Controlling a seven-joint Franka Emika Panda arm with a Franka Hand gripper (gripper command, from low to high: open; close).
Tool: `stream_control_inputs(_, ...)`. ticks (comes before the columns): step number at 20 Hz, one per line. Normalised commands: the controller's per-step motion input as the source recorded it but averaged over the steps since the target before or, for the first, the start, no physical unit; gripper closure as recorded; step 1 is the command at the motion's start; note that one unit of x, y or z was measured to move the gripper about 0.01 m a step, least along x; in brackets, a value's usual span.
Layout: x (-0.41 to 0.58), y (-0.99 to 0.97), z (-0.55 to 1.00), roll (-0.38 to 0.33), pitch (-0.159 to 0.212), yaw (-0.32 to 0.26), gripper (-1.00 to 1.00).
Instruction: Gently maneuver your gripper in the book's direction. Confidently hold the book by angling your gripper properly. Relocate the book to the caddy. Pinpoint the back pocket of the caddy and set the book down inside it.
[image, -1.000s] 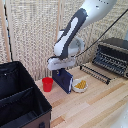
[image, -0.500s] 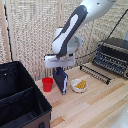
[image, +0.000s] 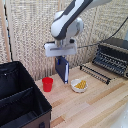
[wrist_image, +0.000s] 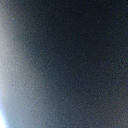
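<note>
We see the wrist view only as a dark blur, and the large black fabric caddy (image: 20, 102) is cropped by the exterior view's left edge.

The white-grey arm arches down from the exterior view's upper right, its rounded elbow joint bent over; the white boxy wrist sits level beneath it; the tool (image: 61, 58) points straight down, its fingers too small to tell whether parted or closed.

No text, label, brand, number or sign can be read in either view.
</note>
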Motion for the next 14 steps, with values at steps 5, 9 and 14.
stream_control_inputs(5, 0.206, 0.18, 1.00, -0.011, 0.058, -0.098, 1.00)
stream_control_inputs(9, 0.021, 0.23, 0.91, -0.007, -0.033, -0.267, 1.00)
stream_control_inputs(14, 0.018, 0.26, 0.77, 0.004, -0.023, -0.258, 1.00)
